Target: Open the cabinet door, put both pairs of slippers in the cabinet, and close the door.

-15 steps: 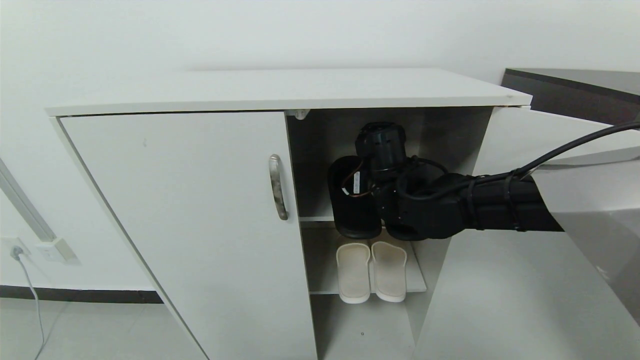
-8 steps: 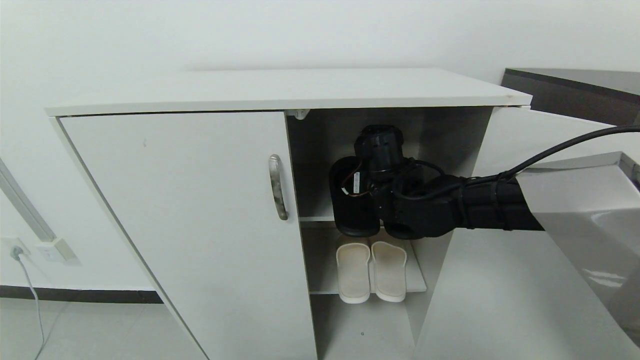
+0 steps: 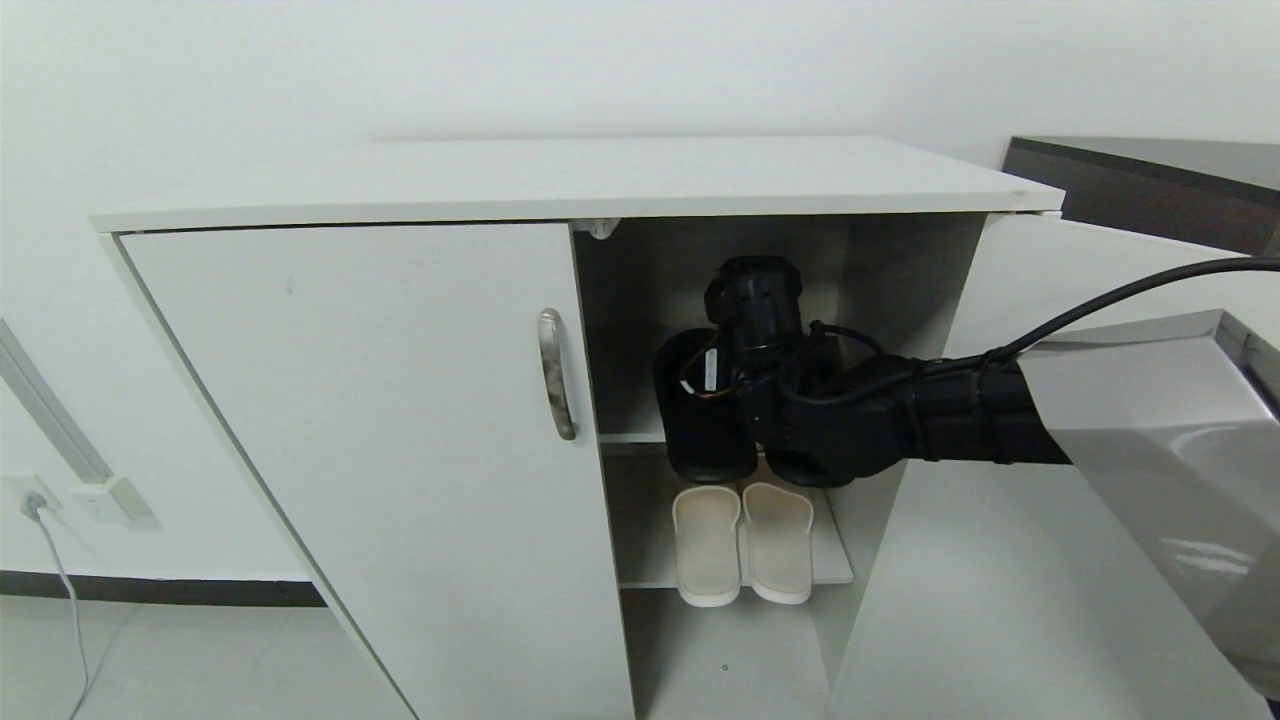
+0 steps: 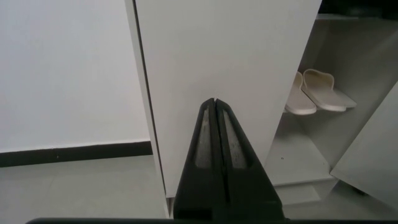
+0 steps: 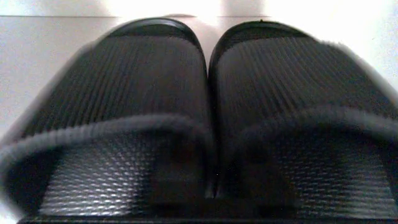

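Right pincer [image 3: 745, 395] grips black slippers [image 3: 700, 425] (heels overhanging) at the upper shelf [image 3: 632, 437] edge.

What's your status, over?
Left claw shut, empty, facing closed left door. Right claw holding black slippers at upper shelf. White slippers on shelf below. Right door open, nothing in the way.

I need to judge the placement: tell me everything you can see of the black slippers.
The black slippers are a matte, rubbery-looking pair with ribbed straps and diamond-textured footbeds, side by side, inner edges touching, toes pointing into the cabinet. They are at the upper shelf, heels overhanging its front edge, above the white slippers. The right arm hides most of one; they are held in the right claw.
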